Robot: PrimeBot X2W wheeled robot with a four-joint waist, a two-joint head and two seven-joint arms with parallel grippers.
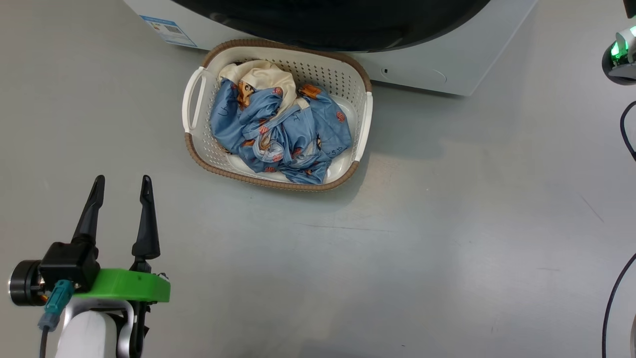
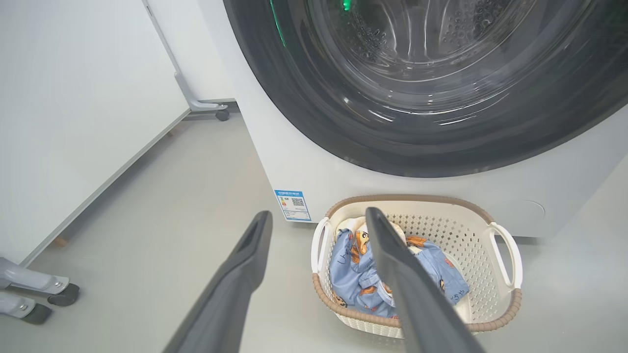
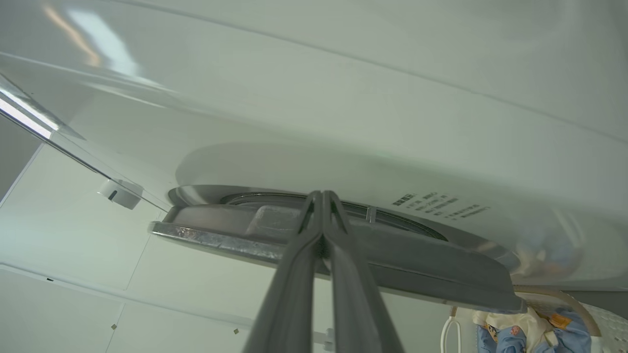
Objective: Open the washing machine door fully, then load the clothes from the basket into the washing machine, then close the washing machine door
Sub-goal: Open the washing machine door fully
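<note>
The white washing machine (image 1: 422, 69) stands at the top of the head view, its door (image 1: 338, 25) a glossy black curve. Seen from the left wrist, the door (image 2: 304, 113) sits in the machine's front (image 2: 314, 171), glass showing the steel drum. On the floor just before it, the basket (image 1: 268, 181) holds the clothes (image 1: 278, 129), blue printed fabric with a cream piece. My left gripper (image 1: 122, 181) is open and empty, short of the basket's left. My right gripper (image 3: 321, 196) is shut, its tips at the door's grey edge (image 3: 431, 269); contact is unclear.
A white panel (image 2: 73, 122) on a wheeled frame (image 2: 222, 115) stands left of the machine. A blue label (image 2: 293, 205) marks the machine's lower front. Part of my right arm (image 1: 621, 54) and a black cable (image 1: 627, 129) show at the right edge. Grey floor surrounds the basket.
</note>
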